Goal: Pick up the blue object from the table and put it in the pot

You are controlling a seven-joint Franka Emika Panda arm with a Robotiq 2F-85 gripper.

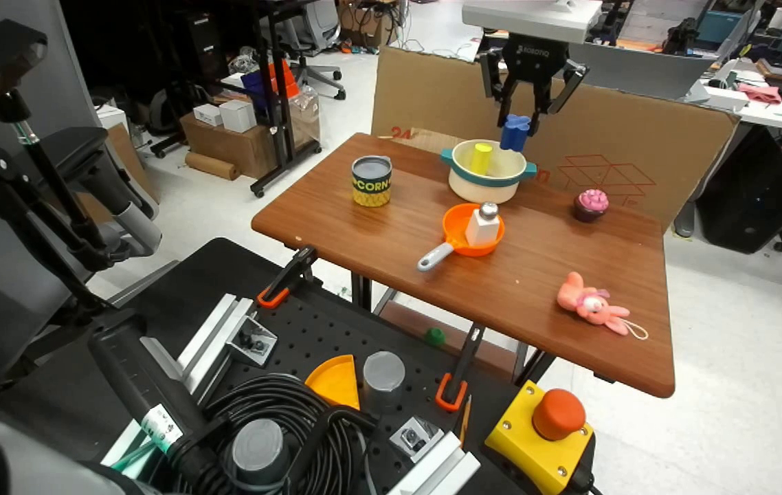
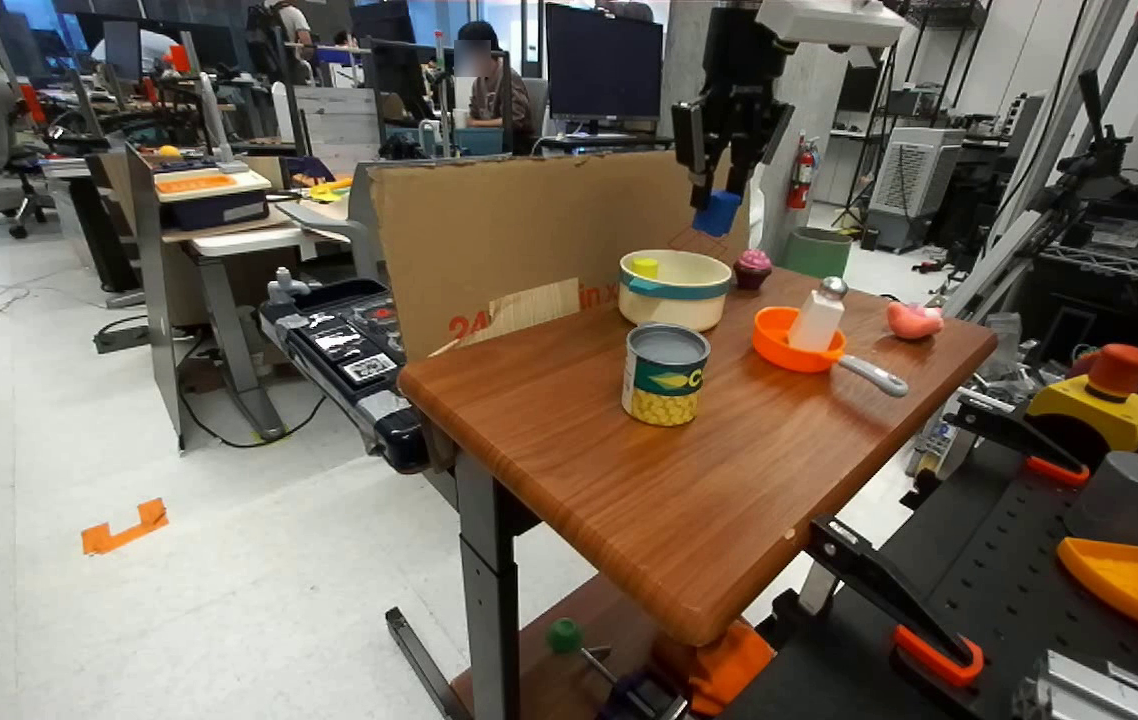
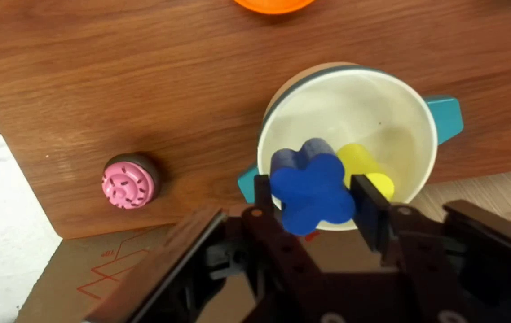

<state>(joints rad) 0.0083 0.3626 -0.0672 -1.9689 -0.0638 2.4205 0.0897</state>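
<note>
My gripper (image 1: 519,124) is shut on the blue object (image 1: 515,135), a four-lobed block, and holds it in the air. The block (image 3: 311,193) sits between both fingers in the wrist view, and the block (image 2: 717,214) shows below the fingers in an exterior view. The pot (image 1: 479,190) is cream and round with a teal band and teal handles; it stands at the back of the table. The block is higher than the pot's rim and overlaps one side of the pot (image 3: 327,98) in the wrist view. A yellow cylinder (image 3: 355,161) is inside the pot.
An orange pan (image 1: 456,223) holding a salt shaker (image 1: 483,225) stands in front of the pot. A corn can (image 1: 371,185), a cupcake (image 1: 590,205) and a pink plush toy (image 1: 594,304) are on the table. A cardboard wall (image 1: 611,130) stands behind the pot.
</note>
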